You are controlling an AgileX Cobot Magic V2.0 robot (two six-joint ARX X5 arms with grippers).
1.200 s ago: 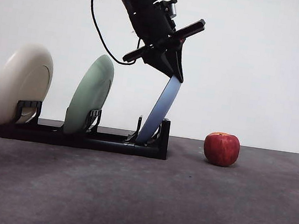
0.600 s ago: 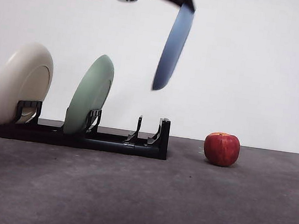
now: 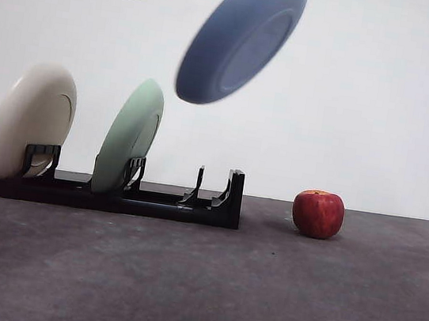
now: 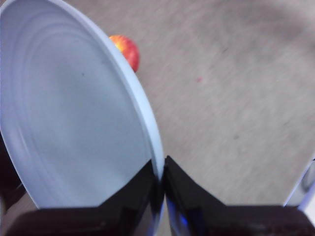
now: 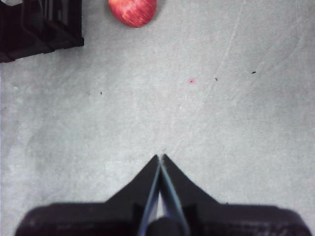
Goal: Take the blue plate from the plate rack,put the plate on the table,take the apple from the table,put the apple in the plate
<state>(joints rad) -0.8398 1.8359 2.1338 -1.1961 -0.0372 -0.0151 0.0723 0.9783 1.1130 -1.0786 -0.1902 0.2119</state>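
1. I see the blue plate in the upper centre of the front frame, in the air, tilted, its long axis running from lower left to upper right.
2. My left claw is clamped on its raised rim; the plate looks matte and smooth.
3. My right claw has its jaws together above bare worktop, rough and mottled grey.
4. The round red apple sits right of centre, beside the black slotted plate rack.
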